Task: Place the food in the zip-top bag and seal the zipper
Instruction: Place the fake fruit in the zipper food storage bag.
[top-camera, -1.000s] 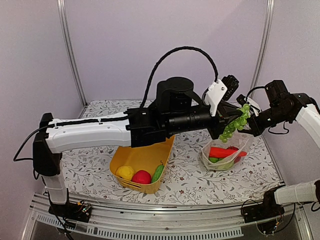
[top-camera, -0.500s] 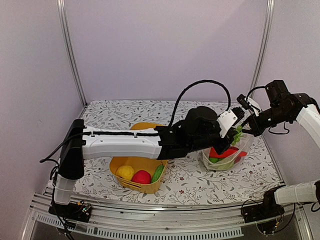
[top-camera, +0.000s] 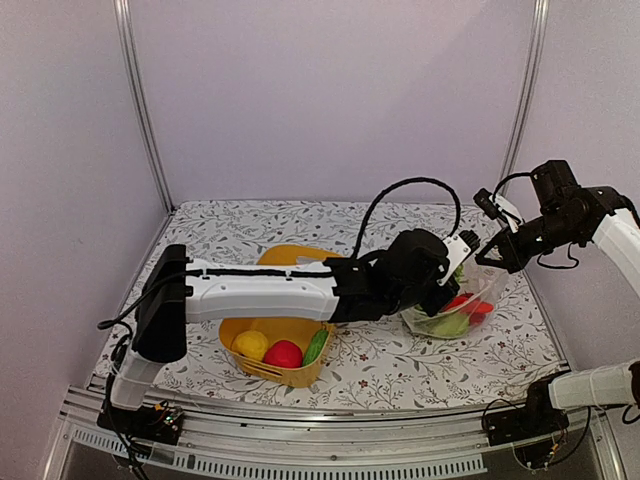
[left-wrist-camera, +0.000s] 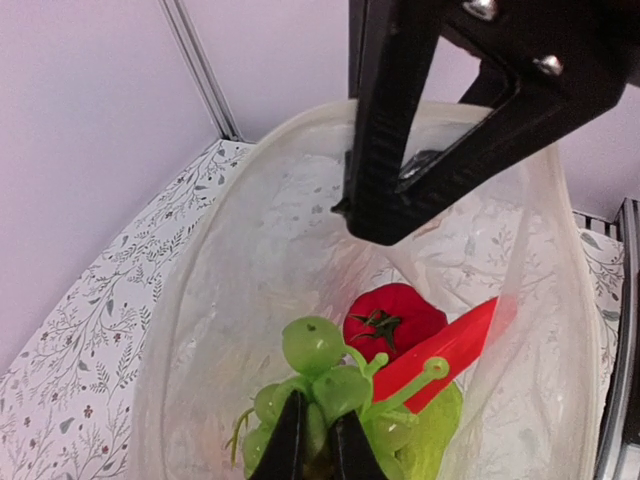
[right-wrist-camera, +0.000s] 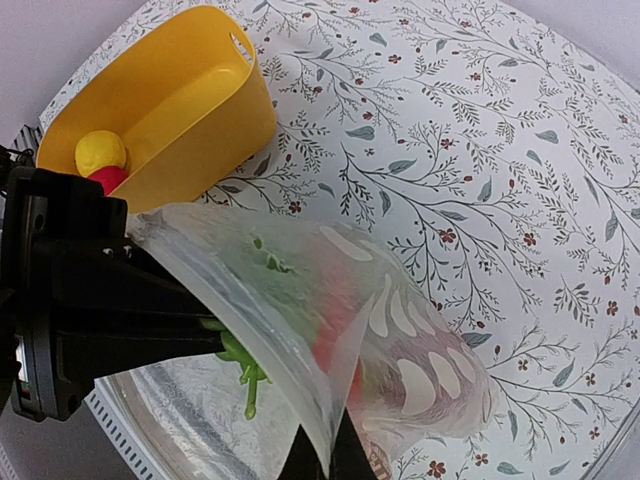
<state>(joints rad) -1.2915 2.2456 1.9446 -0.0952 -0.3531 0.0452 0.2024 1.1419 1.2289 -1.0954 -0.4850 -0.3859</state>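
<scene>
So, left gripper (left-wrist-camera: 312, 445) pinches grapes (left-wrist-camera: 318, 350) inside the bag (left-wrist-camera: 200, 320), right gripper (right-wrist-camera: 325, 455) nips its rim; I've 3 pcs food (top-camera: 283, 353) left in basket (top-camera: 290, 332), not zipped yet.

The left arm (top-camera: 270, 290) reaches from lower left across the middle of the top view, wrist dipped at centre right; the left gripper (left-wrist-camera: 318, 452) pinches the green grapes (left-wrist-camera: 318, 365); the right arm (top-camera: 575, 215) bends in from the right edge; the right gripper (right-wrist-camera: 322, 462) clamps the zip-top bag (right-wrist-camera: 400, 330) rim.
</scene>
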